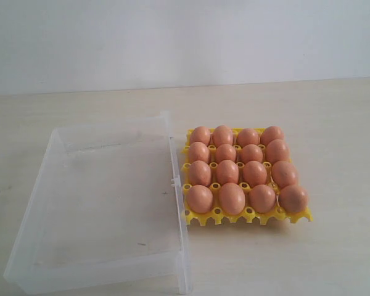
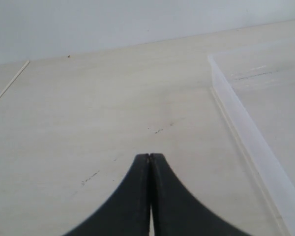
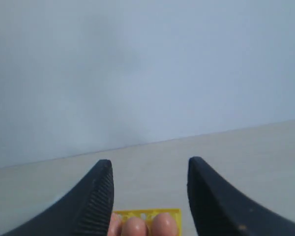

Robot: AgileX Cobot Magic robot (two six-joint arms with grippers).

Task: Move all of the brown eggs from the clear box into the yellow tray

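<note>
Several brown eggs (image 1: 232, 197) fill every cell of the yellow tray (image 1: 253, 216) at the middle right of the exterior view. The clear box (image 1: 176, 203) lies just left of the tray with no eggs in it. Neither arm shows in the exterior view. In the left wrist view my left gripper (image 2: 150, 156) is shut with nothing in it, over bare table beside the clear box's wall (image 2: 246, 142). My right gripper (image 3: 150, 167) is open and holds nothing. Between its fingers the tray's edge (image 3: 173, 213) and the tops of eggs (image 3: 163, 226) show.
The pale wooden table (image 1: 296, 111) runs back to a plain white wall (image 1: 185, 37). A seam in the tabletop (image 2: 10, 83) shows in the left wrist view.
</note>
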